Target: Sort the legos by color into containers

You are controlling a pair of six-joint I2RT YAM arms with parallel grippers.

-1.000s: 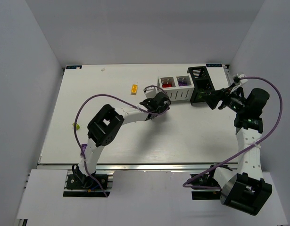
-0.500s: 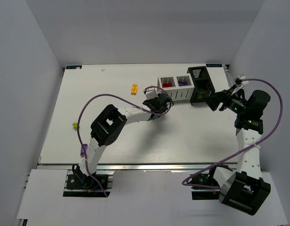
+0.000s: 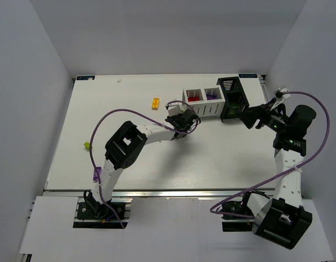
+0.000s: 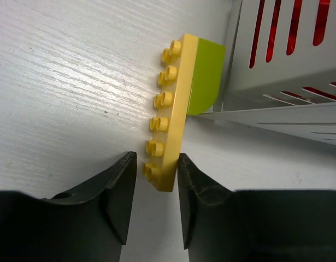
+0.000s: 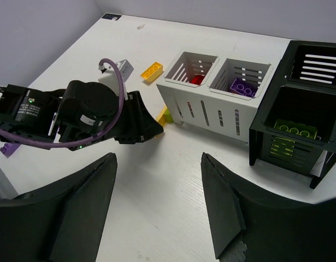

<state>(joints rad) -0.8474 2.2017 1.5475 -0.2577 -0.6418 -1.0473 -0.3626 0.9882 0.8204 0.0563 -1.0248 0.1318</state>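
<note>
A long yellow brick [image 4: 176, 109] lies on its side against the foot of the white two-compartment box [image 4: 288, 71], with a lime green brick [image 4: 205, 76] stuck to its underside. My left gripper [image 4: 157, 180] straddles the yellow brick's near end. The right finger touches it and a thin gap shows at the studs. In the top view this gripper [image 3: 181, 121] is at the white box's [image 3: 203, 109] front left corner. The box holds red bricks [image 5: 196, 79] and purple bricks [image 5: 243, 87]. The black bin [image 5: 299, 109] holds a lime brick [image 5: 295, 131]. My right gripper [image 5: 157, 196] is open and empty above the table.
An orange brick [image 3: 155, 102] lies left of the white box. A small lime brick [image 3: 87, 146] lies near the table's left edge. A small white bit [image 3: 119, 81] lies at the far edge. Grey walls stand on three sides of the table.
My left gripper has barely moved and is still close to the white box's corner. The right arm has barely moved.
</note>
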